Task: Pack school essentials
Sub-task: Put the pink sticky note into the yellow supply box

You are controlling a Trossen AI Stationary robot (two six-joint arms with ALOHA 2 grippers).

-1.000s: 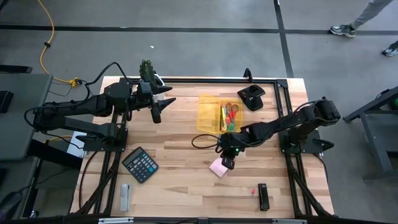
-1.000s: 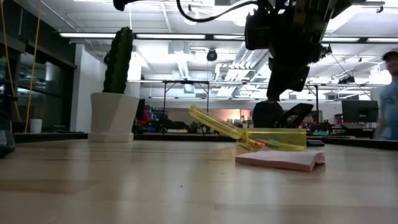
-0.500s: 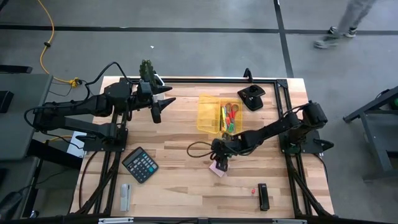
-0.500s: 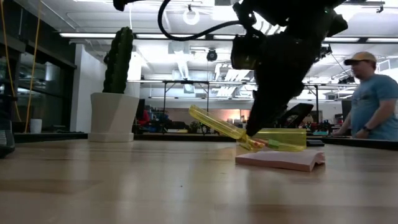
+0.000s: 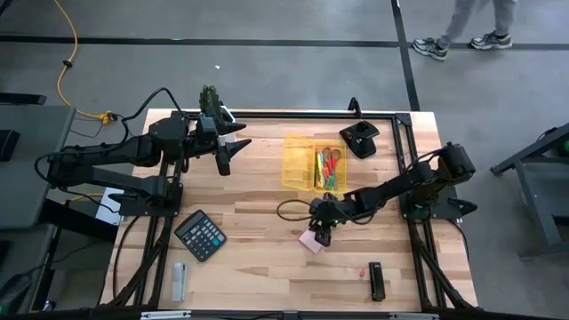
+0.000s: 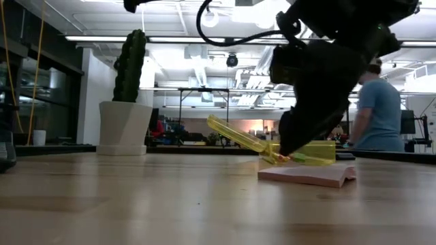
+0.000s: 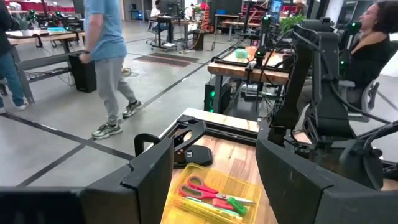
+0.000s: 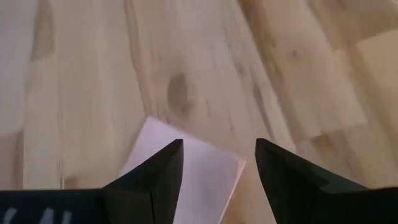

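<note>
The square pink sticky-note pad lies flat on the table, near the middle. My right gripper hangs tilted just above it, open, with the pad showing between its two fingers; in the low view its tips stand a little above the pad. Farther back stands a clear yellow box with its lid slanting up, holding red-handled scissors and pens. My left gripper waits open above the far left of the table, holding nothing.
A dark calculator and a grey metal bar lie near left. A black block and a tiny red piece lie near right. A potted cactus and a black holder stand at the far edge. A person walks beyond the table.
My right gripper has come down toward the pink pad and tipped from upright to a slant. The pad has stayed where it was.
</note>
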